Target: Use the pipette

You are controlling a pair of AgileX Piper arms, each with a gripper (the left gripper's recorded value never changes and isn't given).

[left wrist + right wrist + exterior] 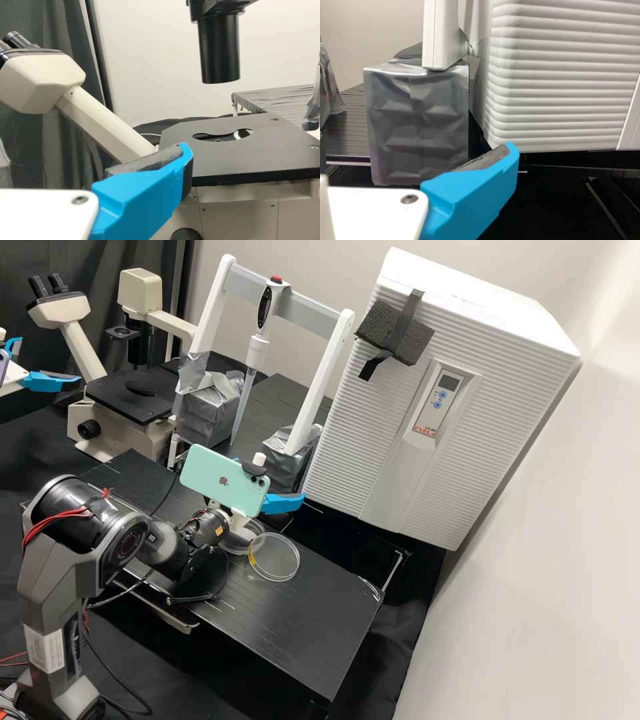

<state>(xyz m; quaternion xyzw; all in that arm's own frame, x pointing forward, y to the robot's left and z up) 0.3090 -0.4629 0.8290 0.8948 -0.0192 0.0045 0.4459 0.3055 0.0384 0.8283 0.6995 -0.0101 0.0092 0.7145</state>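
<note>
Hanging upright from the grey crossbar of a white stand (313,383), the pipette (264,320) sits well above and beyond the right pincer (285,501). Its long pale tip (240,407) points down between the stand's two tape-wrapped feet (207,407).

It looks light and stiff, a smooth tapered plastic body that would probably slip under a loose pinch. The tip is thin and likely bends or drops off if knocked, and the red button on top is probably sprung, so neither is a place to hold. The thick handle just under the crossbar seems the best place to grip, squarely across its width, with a lift upward to free it from the bar.

The right arm is folded low over the black worktop (320,627), with a mint-green phone (225,480) riding on its wrist. Its pincer is level and aimed at the nearer taped foot and the white ribbed cabinet (373,440) just ahead. A clear petri dish (275,557) lies just beside and below it. This pincer is wide open.

The left pincer (47,377) hovers well off to the side, facing the microscope (100,400) stage. I cannot tell its opening.
</note>
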